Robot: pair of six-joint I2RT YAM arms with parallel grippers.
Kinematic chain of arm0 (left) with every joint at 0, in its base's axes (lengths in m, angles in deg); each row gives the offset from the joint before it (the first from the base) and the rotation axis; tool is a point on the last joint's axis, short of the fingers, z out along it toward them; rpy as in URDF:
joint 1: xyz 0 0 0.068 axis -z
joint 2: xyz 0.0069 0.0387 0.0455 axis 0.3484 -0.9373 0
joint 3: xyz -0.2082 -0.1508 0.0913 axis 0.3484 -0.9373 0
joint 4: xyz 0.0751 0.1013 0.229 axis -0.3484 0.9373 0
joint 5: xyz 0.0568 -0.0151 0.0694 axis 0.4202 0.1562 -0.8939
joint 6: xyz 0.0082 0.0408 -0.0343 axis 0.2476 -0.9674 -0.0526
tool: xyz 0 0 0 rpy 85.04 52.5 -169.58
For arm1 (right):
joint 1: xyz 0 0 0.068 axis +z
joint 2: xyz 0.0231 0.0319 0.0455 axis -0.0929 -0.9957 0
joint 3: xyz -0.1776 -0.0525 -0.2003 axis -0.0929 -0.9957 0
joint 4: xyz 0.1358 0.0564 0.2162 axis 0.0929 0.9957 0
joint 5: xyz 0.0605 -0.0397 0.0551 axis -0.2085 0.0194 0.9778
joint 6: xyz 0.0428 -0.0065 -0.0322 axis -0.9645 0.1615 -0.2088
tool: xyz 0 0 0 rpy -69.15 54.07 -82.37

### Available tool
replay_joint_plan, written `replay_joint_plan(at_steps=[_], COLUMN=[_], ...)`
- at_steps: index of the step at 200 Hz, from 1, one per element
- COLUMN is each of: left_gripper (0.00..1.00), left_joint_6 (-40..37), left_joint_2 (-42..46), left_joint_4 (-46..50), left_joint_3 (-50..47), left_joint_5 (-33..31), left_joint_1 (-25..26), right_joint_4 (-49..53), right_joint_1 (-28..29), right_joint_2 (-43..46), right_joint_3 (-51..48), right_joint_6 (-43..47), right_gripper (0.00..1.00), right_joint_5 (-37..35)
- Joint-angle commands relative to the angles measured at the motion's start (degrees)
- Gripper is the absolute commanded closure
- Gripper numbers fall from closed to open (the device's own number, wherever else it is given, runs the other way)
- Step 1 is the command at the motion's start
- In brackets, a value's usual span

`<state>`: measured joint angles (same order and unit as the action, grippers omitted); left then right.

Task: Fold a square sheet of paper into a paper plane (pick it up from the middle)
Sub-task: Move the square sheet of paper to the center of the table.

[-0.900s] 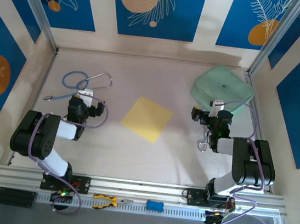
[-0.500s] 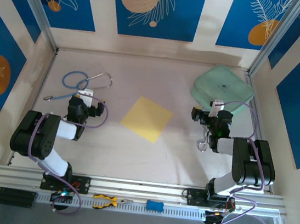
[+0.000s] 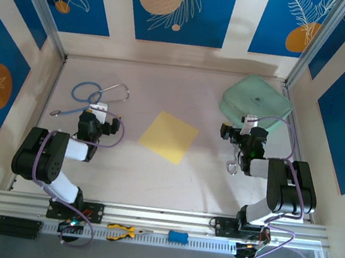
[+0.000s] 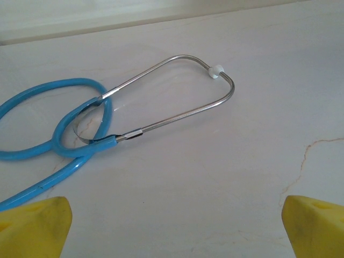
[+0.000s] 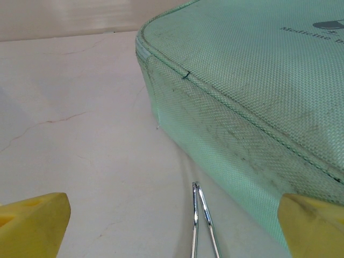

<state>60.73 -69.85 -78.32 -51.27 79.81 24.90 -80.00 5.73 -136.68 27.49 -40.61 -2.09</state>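
Sheet (image 3: pixel 169 137): thin, flat, pale-yellow square, plain, no crease I can make out, lying turned like a diamond mid-table (image 3: pixel 153 177), between my two arms and touched by neither. Table is pale, matte, marble-look with faint brown veins. My left gripper (image 4: pixel 174 226) is spread wide with nothing between the pads (image 4: pixel 32 226); they are blunt yellow wedges, cut off at the bottom corners. Ahead of it is a stethoscope (image 4: pixel 80 123): glossy blue rubber tube looped over itself, chrome U-shaped headset, one white eartip, and the tube runs off the left edge. My right gripper (image 5: pixel 173 224) is just as wide and also holds nothing, with matching yellow pads (image 5: pixel 32 223). In front of it is a mint-green case (image 5: pixel 258 70) of coarse woven fabric with rounded corners, a piped seam, and dark scuffs on the side wall. It carries dark print reading "Medicine", the next word cropped, and part of a logo is also cut off. Two thin chrome prongs of a metal tool (image 5: pixel 200 215) lie beside the case, the rest of it out of frame. Walls have blue panels with white leaf line-art and orange discs. On the front rail lie yellow-handled pliers (image 3: pixel 122 230) and a small blue item (image 3: pixel 177 236), too small to identify.
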Motion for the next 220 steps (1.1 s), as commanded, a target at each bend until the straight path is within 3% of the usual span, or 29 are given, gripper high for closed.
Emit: replay_joint_plan(at_steps=[1,56,79,96,138,169,182,195,220], left_gripper=[0.0,0.0,0.0,0.0,0.0,0.0,0.0,0.0,0.0], left_joint_6=[0.1,0.1,0.1,1.9,6.1,19.6,23.4,26.7,32.1], left_joint_2=[0.5,2.5,6.7,12.0,21.5,26.0,25.7,25.6,26.5], left_joint_4=[0.1,-6.6,-3.0,6.8,20.9,48.9,57.9,61.0,50.0], left_joint_3=[1.2,-3.1,-3.2,-1.3,1.5,12.5,16.9,18.3,13.8], left_joint_5=[0.6,1.1,-0.6,-3.1,-6.9,-12.5,-8.3,-2.1,17.0], left_joint_1=[-0.5,-0.4,-0.2,-0.1,-0.1,-0.3,-0.3,-0.3,-0.3], right_joint_4=[0.3,0.0,-0.7,4.1,34.5,53.7,57.4,56.3,54.6], right_joint_1=[-0.3,0.3,0.8,0.8,-1.1,-2.1,-3.6,-5.0,-4.2], right_joint_2=[0.0,0.8,2.2,6.0,13.0,17.5,18.4,18.6,19.7], right_joint_3=[0.3,-0.2,-1.1,-0.2,10.2,17.4,18.7,17.9,15.5], right_joint_6=[-0.4,1.7,2.2,2.0,-6.7,-17.2,-24.7,-28.9,-33.0], right_gripper=[0.01,0.01,0.01,0.01,0.01,0.01,0.01,0.01,0.01], right_joint_5=[-0.1,3.2,3.2,3.0,-0.5,1.1,8.5,19.5,27.4])
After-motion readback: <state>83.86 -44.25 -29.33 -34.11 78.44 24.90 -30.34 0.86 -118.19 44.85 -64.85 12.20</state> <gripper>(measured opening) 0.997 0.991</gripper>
